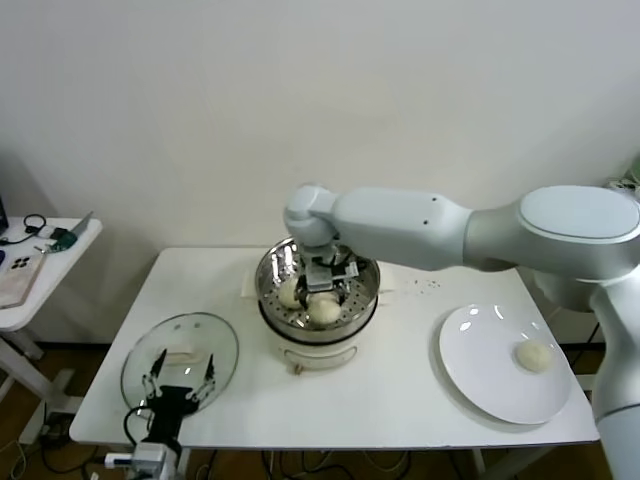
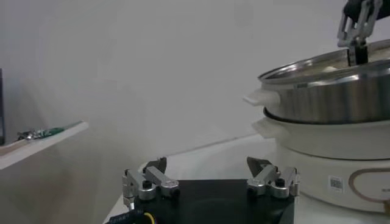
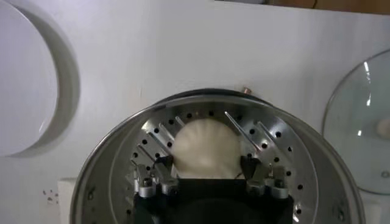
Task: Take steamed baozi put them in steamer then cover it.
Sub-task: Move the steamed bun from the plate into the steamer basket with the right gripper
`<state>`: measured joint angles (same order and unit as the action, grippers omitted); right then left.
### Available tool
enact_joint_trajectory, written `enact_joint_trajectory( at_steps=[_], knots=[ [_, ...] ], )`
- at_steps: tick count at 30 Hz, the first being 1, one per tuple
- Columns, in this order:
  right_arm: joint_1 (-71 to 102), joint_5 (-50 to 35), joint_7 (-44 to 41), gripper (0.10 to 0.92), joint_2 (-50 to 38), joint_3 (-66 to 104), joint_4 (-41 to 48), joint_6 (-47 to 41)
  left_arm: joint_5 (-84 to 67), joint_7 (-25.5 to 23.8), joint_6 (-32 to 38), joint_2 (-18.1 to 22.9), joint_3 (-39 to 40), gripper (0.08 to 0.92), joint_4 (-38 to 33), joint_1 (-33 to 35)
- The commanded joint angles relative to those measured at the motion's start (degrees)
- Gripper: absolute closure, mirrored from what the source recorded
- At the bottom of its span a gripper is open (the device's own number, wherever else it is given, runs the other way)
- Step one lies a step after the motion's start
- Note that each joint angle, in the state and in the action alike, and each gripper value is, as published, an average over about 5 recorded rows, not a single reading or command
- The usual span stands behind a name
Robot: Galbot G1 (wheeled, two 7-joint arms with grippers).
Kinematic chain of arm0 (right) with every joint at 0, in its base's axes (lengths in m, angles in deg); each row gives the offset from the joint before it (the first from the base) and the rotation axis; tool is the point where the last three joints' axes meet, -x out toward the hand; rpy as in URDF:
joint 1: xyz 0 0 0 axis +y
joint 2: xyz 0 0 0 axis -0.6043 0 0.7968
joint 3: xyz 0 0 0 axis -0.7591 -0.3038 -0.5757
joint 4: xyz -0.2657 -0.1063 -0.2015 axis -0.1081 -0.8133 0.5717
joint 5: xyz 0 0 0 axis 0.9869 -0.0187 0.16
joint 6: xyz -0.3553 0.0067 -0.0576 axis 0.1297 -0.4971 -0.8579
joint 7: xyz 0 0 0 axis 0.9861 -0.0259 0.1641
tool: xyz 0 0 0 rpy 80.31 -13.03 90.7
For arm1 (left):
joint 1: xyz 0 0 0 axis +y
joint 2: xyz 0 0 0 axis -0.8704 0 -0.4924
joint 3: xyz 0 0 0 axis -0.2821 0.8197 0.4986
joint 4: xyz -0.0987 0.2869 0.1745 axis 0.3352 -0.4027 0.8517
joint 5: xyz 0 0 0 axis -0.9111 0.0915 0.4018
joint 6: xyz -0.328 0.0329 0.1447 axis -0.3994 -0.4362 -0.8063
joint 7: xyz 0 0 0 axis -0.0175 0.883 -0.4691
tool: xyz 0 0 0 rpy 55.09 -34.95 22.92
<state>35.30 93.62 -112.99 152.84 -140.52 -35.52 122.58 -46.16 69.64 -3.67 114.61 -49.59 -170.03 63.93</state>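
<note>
**Bun Lowered Into Steel Basket**

While the right gripper (image 1: pixel 322 280) reached into the round, shiny perforated steel steamer (image 1: pixel 275 262), smooth domed cream buns (image 1: pixel 323 311) lay inside, one more on the flat white plate (image 1: pixel 480 370). The left gripper (image 1: pixel 178 383) hung spread apart above the clear glass lid (image 1: pixel 150 345). Left wrist view added the steamer's white base (image 2: pixel 323 143). Right wrist view showed fingers (image 3: pixel 159 163) flanking a pleated bun (image 3: pixel 206 149); contact couldn't be told.
</note>
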Motion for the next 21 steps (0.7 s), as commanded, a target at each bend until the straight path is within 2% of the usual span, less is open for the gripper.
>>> enact_joint_trajectory(
  at_steps=[1, 8, 15, 21],
  knots=[
    [1.6, 0.9, -0.4, 0.304, 1.1, -0.5, 0.6, 1.4, -0.1, 0.2, -0.1, 0.0, 0.0, 0.177, 0.1, -0.1],
    [1.7, 1.0, -0.3, 0.301, 0.5, -0.3, 0.6, 1.1, -0.2, 0.3, 0.0, -0.1, -0.1, 0.177, 0.3, -0.1],
    [1.6, 1.2, -0.3, 0.212, 0.3, 0.7, 1.0, 1.0, -0.3, 0.3, 0.0, -0.1, -0.1, 0.177, 0.4, -0.1],
    [0.7, 1.2, -0.3, 0.203, -0.3, 2.5, 1.7, 1.9, -0.2, 0.3, 0.0, 0.0, -0.1, 0.177, 0.4, -0.1]
  ],
)
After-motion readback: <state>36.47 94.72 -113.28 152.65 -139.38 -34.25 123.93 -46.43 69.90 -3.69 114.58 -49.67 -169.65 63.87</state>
